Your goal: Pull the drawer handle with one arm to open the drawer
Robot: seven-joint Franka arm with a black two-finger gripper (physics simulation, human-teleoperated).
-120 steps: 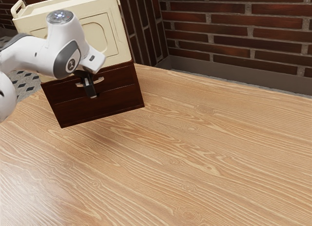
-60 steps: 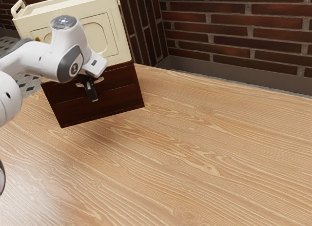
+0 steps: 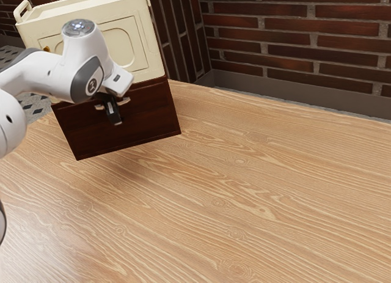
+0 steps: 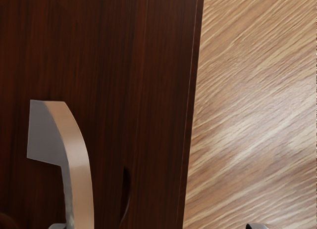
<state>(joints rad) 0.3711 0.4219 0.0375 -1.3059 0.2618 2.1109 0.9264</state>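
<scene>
In the exterior view my gripper [image 3: 113, 114] is in front of the dark wooden drawer unit [image 3: 149, 118], at the middle of its pale metal handle [image 3: 125, 101], which it partly hides. The drawer front looks flush with the unit. In the wrist view the curved handle [image 4: 80, 162] stands out from the dark drawer front [image 4: 114, 66]. Two fingertips show far apart at the lower edge, so the gripper [image 4: 157, 226] is open. The handle lies beside one fingertip, well away from the other; contact cannot be told.
A cream crate-like box [image 3: 91, 38] sits on top of the drawer unit. The wooden table [image 3: 244, 191] extends in front of the unit and toward the exterior view's right. A brick wall [image 3: 293, 44] stands behind the table.
Over the last second my arm and hand have shifted slightly toward the exterior view's right. Since half a second ago the gripper has tipped a little back toward the drawer unit.
</scene>
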